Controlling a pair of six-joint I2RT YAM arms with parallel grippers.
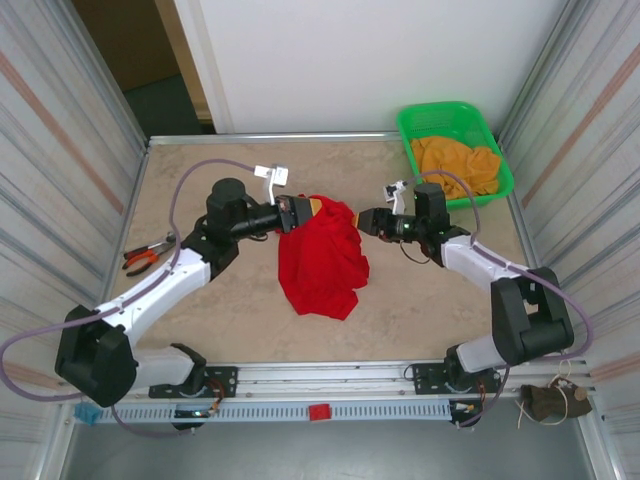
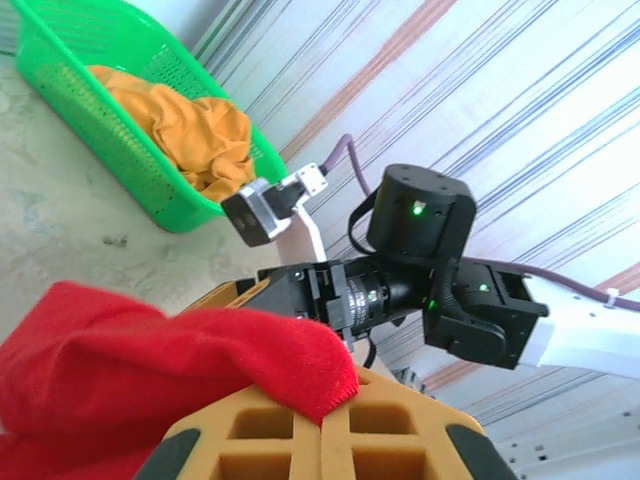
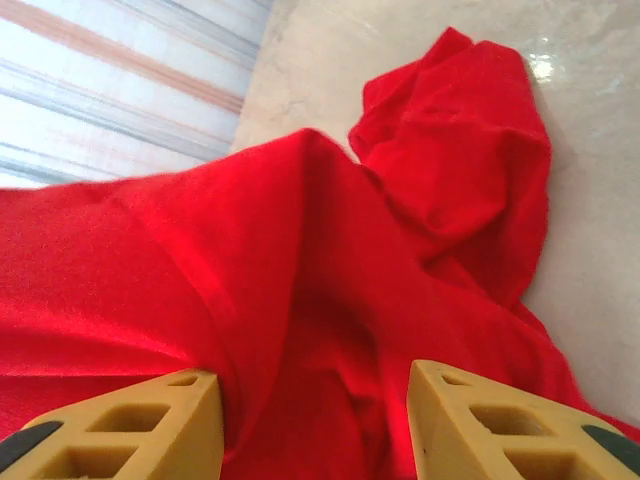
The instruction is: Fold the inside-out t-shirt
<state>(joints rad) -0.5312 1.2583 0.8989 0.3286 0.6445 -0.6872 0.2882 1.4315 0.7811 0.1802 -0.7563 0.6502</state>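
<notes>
The t-shirt (image 1: 320,262) is a crumpled red heap at the middle of the table (image 1: 420,300). Its upper end is bunched between the two arms and its lower part trails down toward the near edge. No sleeve or collar can be made out in the folds. The left gripper (image 1: 310,208) is at the upper left corner of the heap. In the left wrist view its yellow fingers (image 2: 270,440) are pressed together, with a rounded fold of red fabric pinched at their tips. The right gripper (image 1: 363,220) is at the upper right edge of the heap and points toward the left one. In the right wrist view its fingers (image 3: 130,425) are spread wide, with red fabric bulging between them and not clamped. The two grippers are near each other with only the bunched top of the shirt between them. A green basket (image 1: 408,125) sits at the far right corner of the table, well apart from the shirt, and holds an orange cloth (image 1: 455,165). A pair of pliers (image 1: 148,254) with red handles lies near the left edge, beside the left arm.
</notes>
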